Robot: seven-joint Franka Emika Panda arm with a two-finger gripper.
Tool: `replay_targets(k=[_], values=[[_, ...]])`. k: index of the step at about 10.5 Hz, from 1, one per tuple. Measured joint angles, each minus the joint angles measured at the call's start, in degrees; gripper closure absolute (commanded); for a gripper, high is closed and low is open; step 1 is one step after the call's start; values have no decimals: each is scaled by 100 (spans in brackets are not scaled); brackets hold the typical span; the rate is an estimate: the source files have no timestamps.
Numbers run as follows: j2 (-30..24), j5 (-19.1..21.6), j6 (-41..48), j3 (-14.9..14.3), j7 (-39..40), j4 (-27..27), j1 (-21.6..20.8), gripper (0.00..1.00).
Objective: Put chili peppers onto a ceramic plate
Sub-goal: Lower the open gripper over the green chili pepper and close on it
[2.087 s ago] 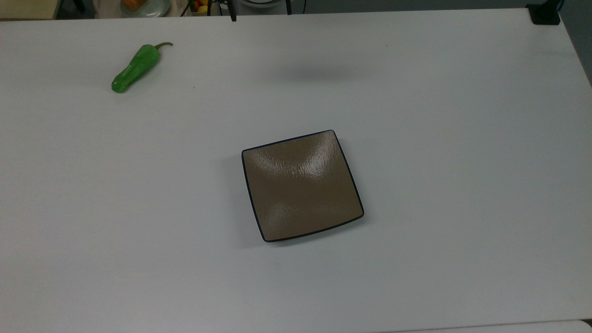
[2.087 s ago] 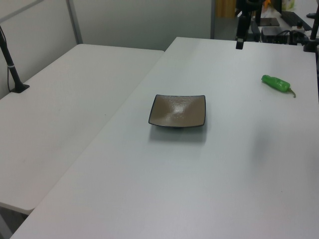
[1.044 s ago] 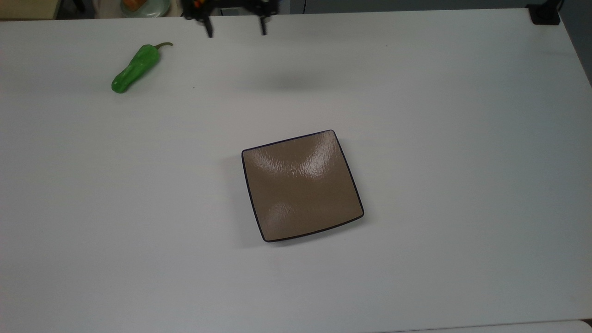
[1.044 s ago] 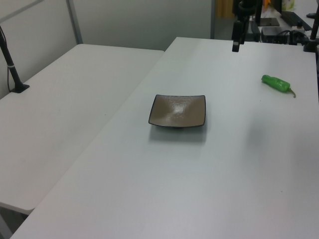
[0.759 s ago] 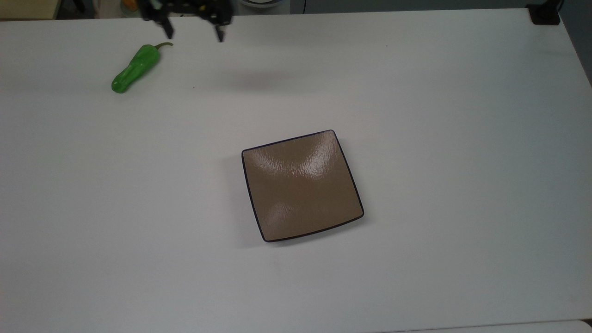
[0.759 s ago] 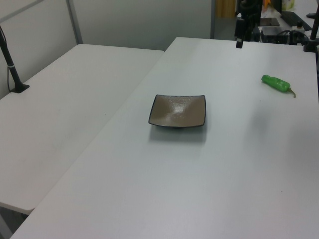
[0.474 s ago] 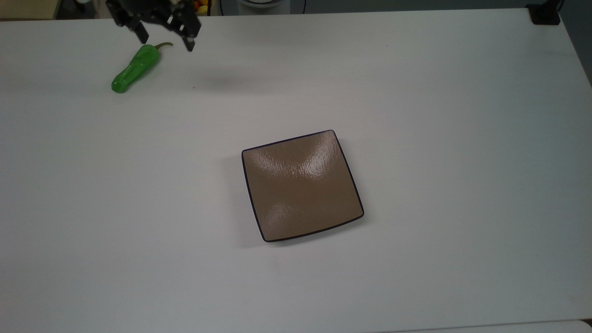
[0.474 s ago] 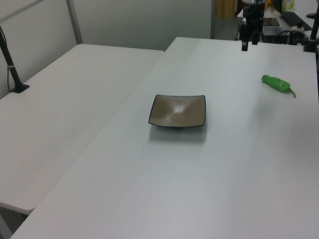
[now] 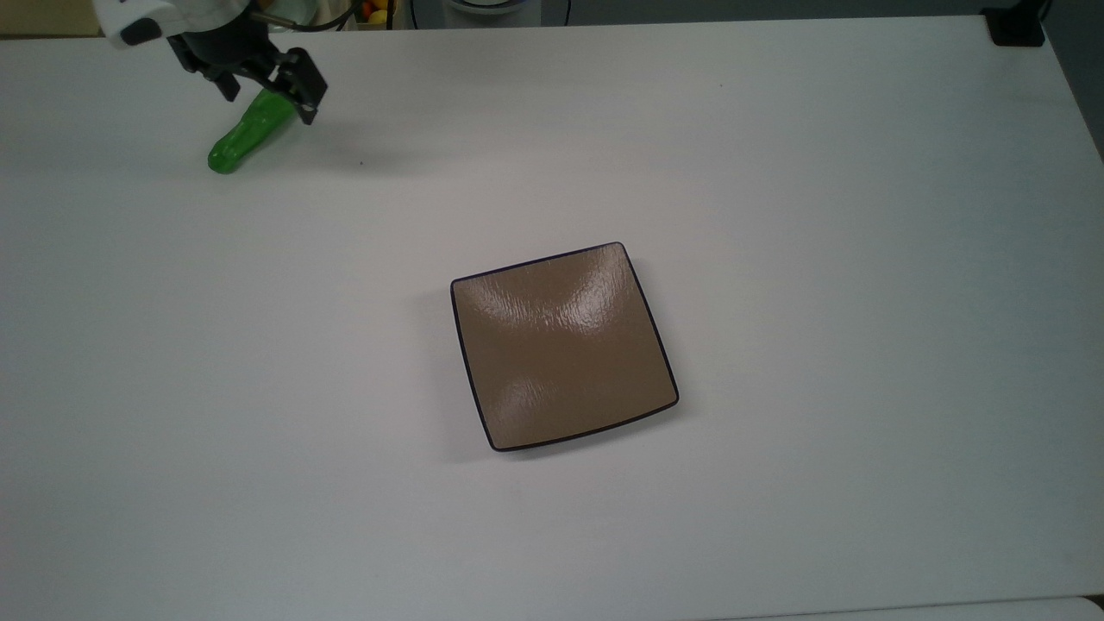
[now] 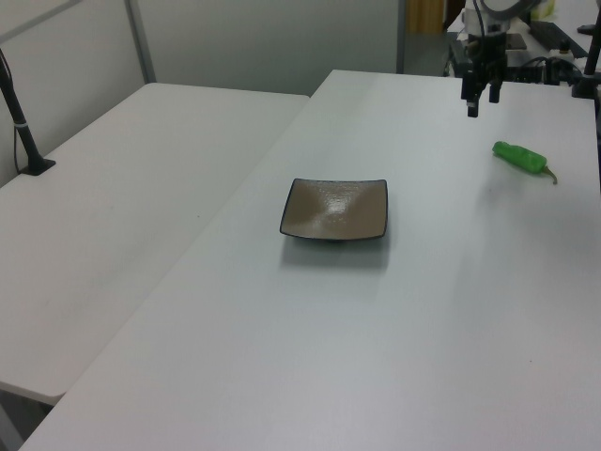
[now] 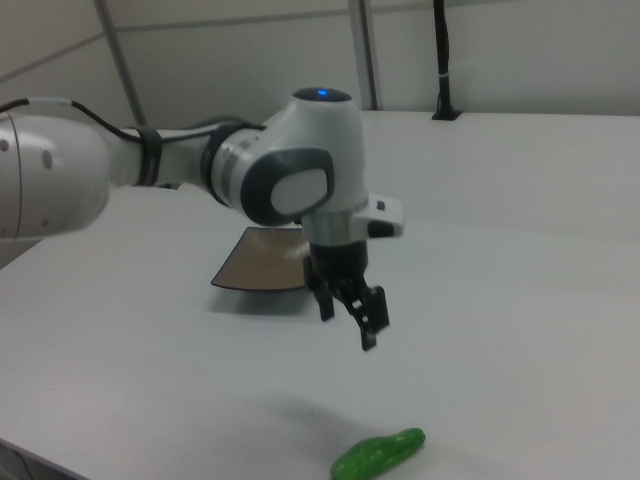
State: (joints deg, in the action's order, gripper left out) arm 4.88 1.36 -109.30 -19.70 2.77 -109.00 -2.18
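Going left to right in the top view: the chili pepper (image 9: pixel 246 138) lies on the white table (image 9: pixel 776 172) near the top view's far left corner, fat stem end tucked under the gripper (image 9: pixel 266 95), narrow tip pointing down-left. The gripper hangs above it with its fingers spread apart and nothing between them. In the right view there's a clear gap of air between the fingertips and the pepper (image 11: pixel 378 455), so it isn't down at grasp height yet.

My take on doing this step well: line the fingers up across the pepper's width, not along its length, and aim for the thick part near the stem instead of the skinny tip. It looks glossy and bumpy, so a grab on the taper would probably squirt out. Come straight down, stop just shy of the table, then close.

Further right, the ceramic plate (image 9: pixel 565 345) sits empty around mid-table, well apart from the pepper, with nothing in between. The carry should be easy once the grip is solid.
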Motion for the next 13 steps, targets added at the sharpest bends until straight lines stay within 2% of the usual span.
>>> replay_targets(k=[3, 5, 9, 13], values=[[4, -417, -504, -223, 123, -540, 52, 3], [4, -463, -731, -341, 360, -759, 56, 3], [38, -683, -1739, -449, 407, -1455, 70, 2], [161, -705, -2224, -499, 788, -1734, 279, 2]])
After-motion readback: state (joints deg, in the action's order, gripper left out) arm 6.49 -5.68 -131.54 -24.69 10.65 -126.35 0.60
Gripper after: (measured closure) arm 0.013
